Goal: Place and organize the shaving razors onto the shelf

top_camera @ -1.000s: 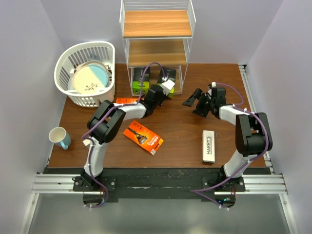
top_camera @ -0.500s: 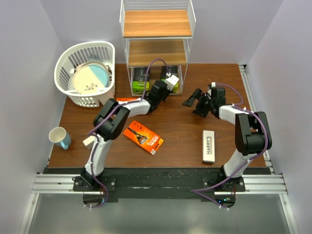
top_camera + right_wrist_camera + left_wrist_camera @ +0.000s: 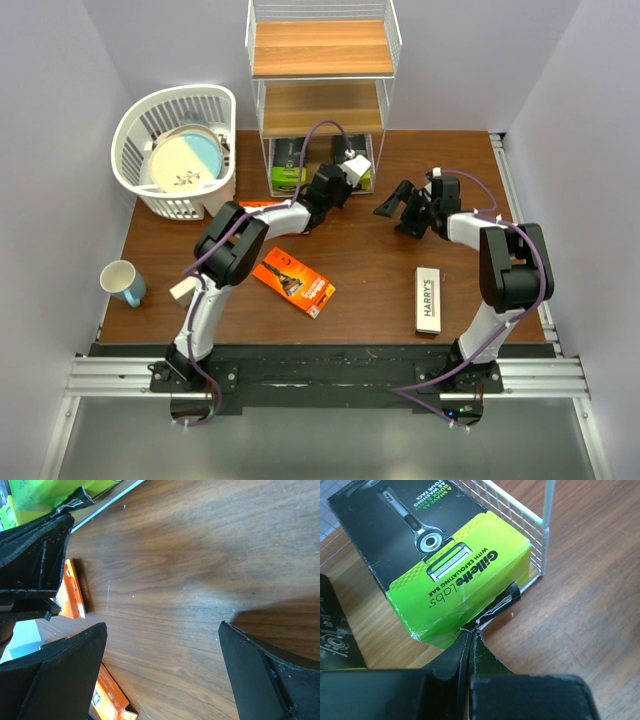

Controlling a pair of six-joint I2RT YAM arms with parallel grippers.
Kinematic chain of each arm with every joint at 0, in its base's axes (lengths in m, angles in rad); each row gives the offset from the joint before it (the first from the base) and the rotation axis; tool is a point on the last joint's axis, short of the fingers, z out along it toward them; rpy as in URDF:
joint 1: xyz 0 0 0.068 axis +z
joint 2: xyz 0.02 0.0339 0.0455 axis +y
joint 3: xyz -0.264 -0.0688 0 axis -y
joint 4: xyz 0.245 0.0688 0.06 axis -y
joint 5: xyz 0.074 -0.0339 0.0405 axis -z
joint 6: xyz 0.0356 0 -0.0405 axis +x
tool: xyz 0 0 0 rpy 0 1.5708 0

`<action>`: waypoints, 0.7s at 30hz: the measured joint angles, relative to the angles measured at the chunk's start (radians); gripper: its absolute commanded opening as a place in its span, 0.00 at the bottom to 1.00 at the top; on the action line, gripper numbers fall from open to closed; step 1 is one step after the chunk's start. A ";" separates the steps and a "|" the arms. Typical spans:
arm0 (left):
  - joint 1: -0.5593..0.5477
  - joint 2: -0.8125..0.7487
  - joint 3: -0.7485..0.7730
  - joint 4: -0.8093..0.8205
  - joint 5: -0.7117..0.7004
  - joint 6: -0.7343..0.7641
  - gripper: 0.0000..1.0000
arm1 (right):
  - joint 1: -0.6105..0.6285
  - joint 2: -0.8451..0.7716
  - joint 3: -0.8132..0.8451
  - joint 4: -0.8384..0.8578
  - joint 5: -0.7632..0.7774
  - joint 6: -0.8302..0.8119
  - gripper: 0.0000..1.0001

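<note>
Left wrist view: we find the left gripper (image 3: 470,636) fully closed, its fingertips pressed to the near lower corner of a black-and-lime pack (image 3: 455,580). That pack lies on the bottom board of the shelf (image 3: 320,48), close against the right-hand wire wall. Its green end and a small black hang tab project toward the table (image 3: 380,250). We judge that the closed jaws serve as a blunt pusher, to slide the pack farther in. Whether the tab's edge is nipped between the tips we cannot tell at this angle.

Top external view: a second black-and-lime pack (image 3: 288,166) sits on the same tier, to the left and apart from the first.

The right gripper (image 3: 161,630) hangs low over the table to the right of the shelf, jaws spread wide with only bare wood showing between them. It is well apart from the left arm. We take this as a waiting posture that leaves the shelf mouth free.

Outstanding items: one orange box (image 3: 293,282) lies askew at mid-table. Another orange box (image 3: 256,207) is partly hidden under the left arm. The HARRY'S box (image 3: 428,300) rests on the table's right side, near the right arm. We locate no second white box with confidence. By our count two packs are shelved and at least three are not yet placed.
</note>
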 measured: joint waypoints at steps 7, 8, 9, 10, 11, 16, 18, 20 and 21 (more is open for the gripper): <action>0.002 0.016 0.050 -0.064 0.052 0.003 0.00 | 0.000 0.003 0.010 0.002 0.000 0.000 0.99; 0.002 0.021 0.063 -0.072 0.053 0.002 0.00 | 0.000 0.006 0.013 0.001 0.000 0.000 0.99; 0.002 0.027 0.078 -0.086 0.053 0.000 0.00 | 0.000 0.010 0.018 0.001 0.000 -0.001 0.99; 0.002 0.031 0.089 -0.098 0.054 -0.002 0.01 | 0.000 0.016 0.024 0.000 0.000 -0.001 0.99; 0.002 0.033 0.096 -0.108 0.055 -0.004 0.07 | 0.000 0.019 0.029 -0.001 0.000 -0.002 0.99; 0.002 0.027 0.089 -0.136 0.068 -0.029 0.37 | 0.000 0.021 0.069 -0.035 -0.002 -0.024 0.99; 0.002 0.004 0.057 -0.144 0.074 -0.046 0.53 | 0.000 0.021 0.106 -0.063 -0.005 -0.051 0.99; -0.001 -0.045 -0.003 -0.161 0.078 -0.055 0.64 | 0.000 0.021 0.135 -0.083 -0.007 -0.079 0.99; -0.006 -0.082 -0.044 -0.167 0.077 -0.060 0.65 | 0.000 0.021 0.148 -0.096 -0.008 -0.100 0.99</action>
